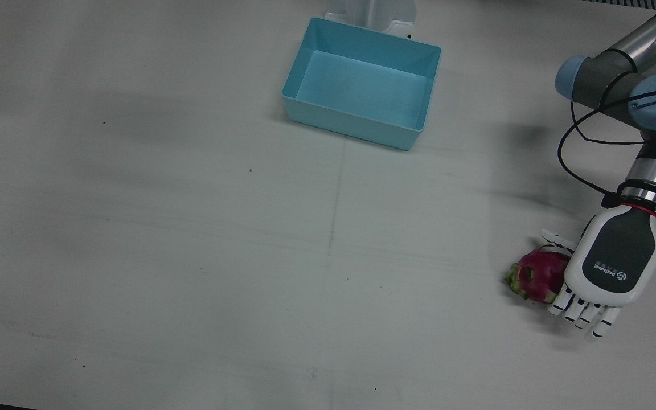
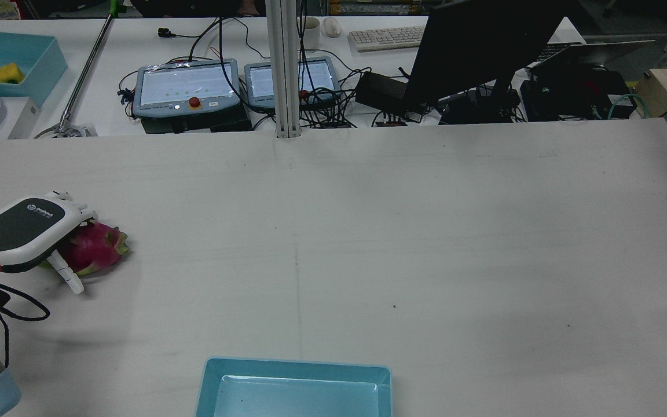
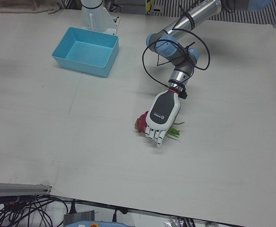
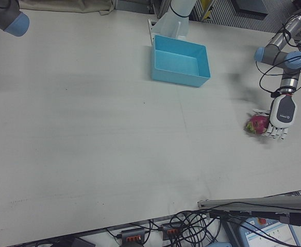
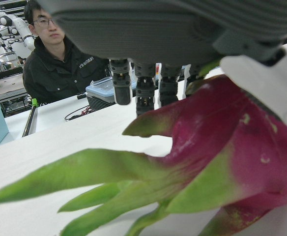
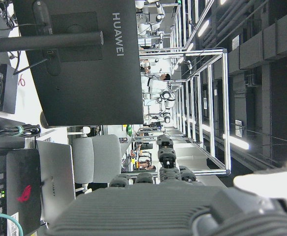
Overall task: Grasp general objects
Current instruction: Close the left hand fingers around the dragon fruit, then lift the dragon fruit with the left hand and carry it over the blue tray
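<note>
Seen from almost straight above, the robot's left hand (image 1: 607,270) covers a dragon fruit (image 1: 538,275) lying on the white table (image 1: 191,256), well apart from the empty blue bin (image 1: 362,91), its fingers (image 1: 584,313) extended past the fruit and its thumb on the opposite side; whether they grip it cannot be told. From the rear, the same hand (image 2: 29,231) lies over the pink fruit (image 2: 96,246), while the left hand's own camera shows green scales and red skin (image 5: 222,147) filling the frame beneath the dark fingertips (image 5: 146,88), a seated person (image 5: 60,64) beyond. The right hand (image 6: 158,196) shows only in its own camera, raised and facing a monitor (image 6: 84,59), holding nothing, fingers loosely extended.
</note>
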Action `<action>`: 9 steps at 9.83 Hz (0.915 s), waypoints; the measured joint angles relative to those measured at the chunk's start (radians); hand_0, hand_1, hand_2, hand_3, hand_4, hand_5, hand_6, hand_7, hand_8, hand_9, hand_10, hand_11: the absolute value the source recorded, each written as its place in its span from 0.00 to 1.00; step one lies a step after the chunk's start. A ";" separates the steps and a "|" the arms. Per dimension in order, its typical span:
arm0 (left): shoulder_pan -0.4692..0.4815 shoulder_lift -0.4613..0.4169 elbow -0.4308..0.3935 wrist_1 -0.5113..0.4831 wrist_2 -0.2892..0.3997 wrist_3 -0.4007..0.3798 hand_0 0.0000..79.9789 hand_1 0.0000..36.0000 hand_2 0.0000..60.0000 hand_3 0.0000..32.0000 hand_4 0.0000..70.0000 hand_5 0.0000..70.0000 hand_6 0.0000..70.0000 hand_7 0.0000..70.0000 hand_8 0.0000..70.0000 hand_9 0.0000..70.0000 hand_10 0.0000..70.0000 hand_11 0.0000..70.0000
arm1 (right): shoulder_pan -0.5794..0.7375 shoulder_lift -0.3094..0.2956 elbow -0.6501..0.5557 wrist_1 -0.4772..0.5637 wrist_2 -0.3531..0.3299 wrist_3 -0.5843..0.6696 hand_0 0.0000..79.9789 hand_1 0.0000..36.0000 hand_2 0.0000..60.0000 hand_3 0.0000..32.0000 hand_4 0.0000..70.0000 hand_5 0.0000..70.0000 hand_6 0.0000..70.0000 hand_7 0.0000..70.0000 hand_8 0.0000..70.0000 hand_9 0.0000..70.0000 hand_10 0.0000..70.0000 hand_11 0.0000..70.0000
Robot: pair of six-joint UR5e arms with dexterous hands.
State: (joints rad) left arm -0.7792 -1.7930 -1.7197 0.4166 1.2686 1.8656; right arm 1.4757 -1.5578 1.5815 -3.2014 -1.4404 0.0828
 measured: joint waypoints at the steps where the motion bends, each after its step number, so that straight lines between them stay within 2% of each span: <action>1: 0.000 0.001 0.000 -0.001 0.000 0.000 0.58 0.17 0.10 0.00 0.27 0.68 0.52 1.00 0.55 0.58 0.87 1.00 | 0.000 0.000 0.000 0.000 0.000 0.000 0.00 0.00 0.00 0.00 0.00 0.00 0.00 0.00 0.00 0.00 0.00 0.00; 2: 0.001 0.001 0.000 -0.001 0.000 0.000 0.58 0.15 0.12 0.00 0.30 0.72 0.59 1.00 0.58 0.61 1.00 1.00 | 0.000 0.000 0.000 0.000 0.000 0.000 0.00 0.00 0.00 0.00 0.00 0.00 0.00 0.00 0.00 0.00 0.00 0.00; 3: 0.001 0.001 0.000 -0.001 0.000 0.000 0.58 0.11 0.13 0.00 0.34 0.77 0.67 1.00 0.64 0.67 1.00 1.00 | 0.000 0.000 0.000 0.000 0.000 0.000 0.00 0.00 0.00 0.00 0.00 0.00 0.00 0.00 0.00 0.00 0.00 0.00; 4: 0.001 0.001 -0.001 -0.001 0.000 0.001 0.57 0.09 0.21 0.00 0.38 0.82 0.74 1.00 0.70 0.75 1.00 1.00 | 0.000 0.000 0.000 0.000 0.000 0.000 0.00 0.00 0.00 0.00 0.00 0.00 0.00 0.00 0.00 0.00 0.00 0.00; 6: 0.001 0.001 -0.004 0.002 0.000 0.000 0.53 0.19 0.65 0.00 0.41 0.86 0.81 1.00 0.75 0.82 1.00 1.00 | 0.000 -0.001 0.000 0.000 0.000 0.000 0.00 0.00 0.00 0.00 0.00 0.00 0.00 0.00 0.00 0.00 0.00 0.00; 7: 0.000 0.001 -0.005 0.007 0.000 -0.001 0.51 0.20 0.74 0.00 0.41 0.85 0.80 1.00 0.75 0.83 1.00 1.00 | 0.000 -0.001 0.000 0.000 0.000 0.000 0.00 0.00 0.00 0.00 0.00 0.00 0.00 0.00 0.00 0.00 0.00 0.00; 9: -0.002 -0.005 -0.014 0.027 0.000 -0.010 0.50 0.19 0.71 0.00 0.39 0.83 0.79 1.00 0.75 0.81 1.00 1.00 | 0.000 -0.001 0.000 0.000 0.000 0.000 0.00 0.00 0.00 0.00 0.00 0.00 0.00 0.00 0.00 0.00 0.00 0.00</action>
State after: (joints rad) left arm -0.7813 -1.7985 -1.7340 0.4440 1.2689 1.8552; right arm 1.4757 -1.5585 1.5815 -3.2014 -1.4404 0.0828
